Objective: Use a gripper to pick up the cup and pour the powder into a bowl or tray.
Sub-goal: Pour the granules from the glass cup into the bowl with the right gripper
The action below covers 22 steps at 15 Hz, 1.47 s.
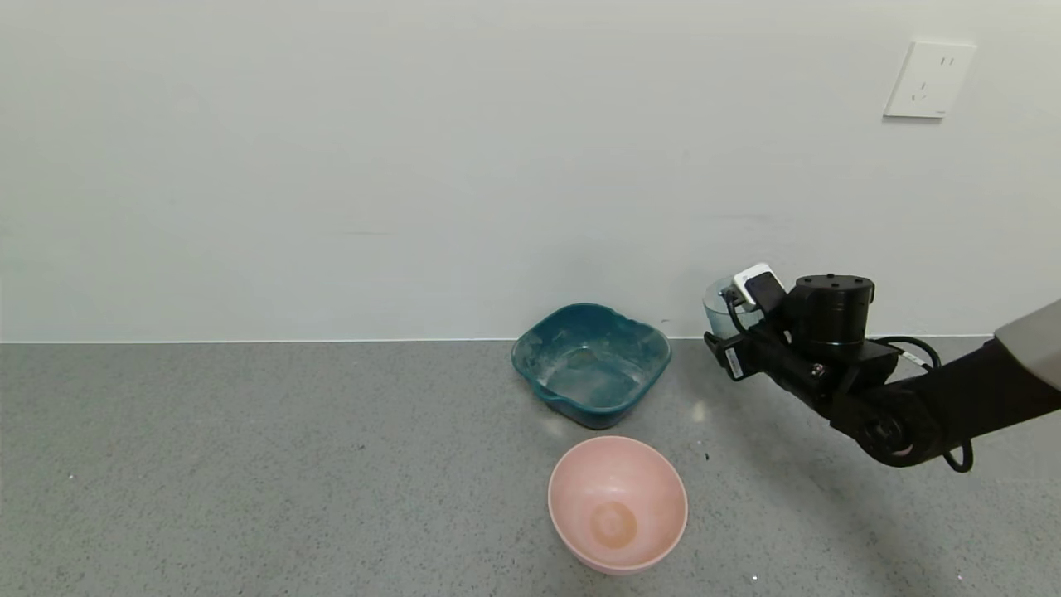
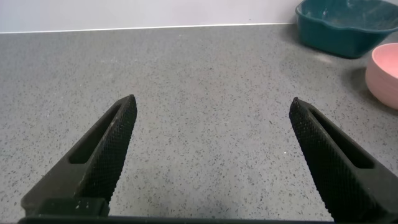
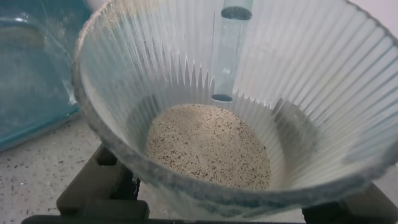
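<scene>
1. Two bowls on the grey surface (image 1: pixel 249 464) in head view: teal basin (image 1: pixel 592 363) at the wall, pink bowl (image 1: pixel 617 503) in front of it
2. Right end effector (image 1: pixel 729 332) sits right of the basin, clenched on the cup (image 1: pixel 718 308), which is mostly hidden behind it here
3. Right wrist view alone looks into the cup (image 3: pixel 236 106): upright, speckled surface showing through its clear floor, basin edge (image 3: pixel 31 81) just beside
4. Left end effector (image 2: pixel 211 124) shows only in left wrist view: released, jaws wide over bare surface, well apart from both bowls
</scene>
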Each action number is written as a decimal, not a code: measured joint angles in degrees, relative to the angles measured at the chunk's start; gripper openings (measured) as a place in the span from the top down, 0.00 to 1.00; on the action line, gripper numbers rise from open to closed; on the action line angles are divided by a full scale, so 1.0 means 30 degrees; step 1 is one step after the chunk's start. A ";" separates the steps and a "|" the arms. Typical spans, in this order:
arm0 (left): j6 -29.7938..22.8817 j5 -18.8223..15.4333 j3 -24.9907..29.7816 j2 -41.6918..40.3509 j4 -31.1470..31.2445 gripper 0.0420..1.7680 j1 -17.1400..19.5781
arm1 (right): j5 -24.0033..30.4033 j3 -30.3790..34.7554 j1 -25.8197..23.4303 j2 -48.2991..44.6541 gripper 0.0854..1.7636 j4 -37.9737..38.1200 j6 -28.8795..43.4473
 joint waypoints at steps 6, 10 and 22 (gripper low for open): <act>0.0000 0.0000 0.0000 0.0000 0.0004 0.00 0.0008 | -0.0089 -0.3178 0.0309 0.0410 0.23 0.3409 -0.3722; 0.0000 0.0000 0.0000 0.0000 0.0000 0.00 -0.0008 | -0.0329 -0.4807 0.0585 0.1239 0.23 0.4169 -0.6047; -0.0004 0.0000 0.0000 0.0000 0.0004 0.00 0.0000 | -0.3608 -0.6368 0.1402 0.2519 0.23 0.4043 -1.4121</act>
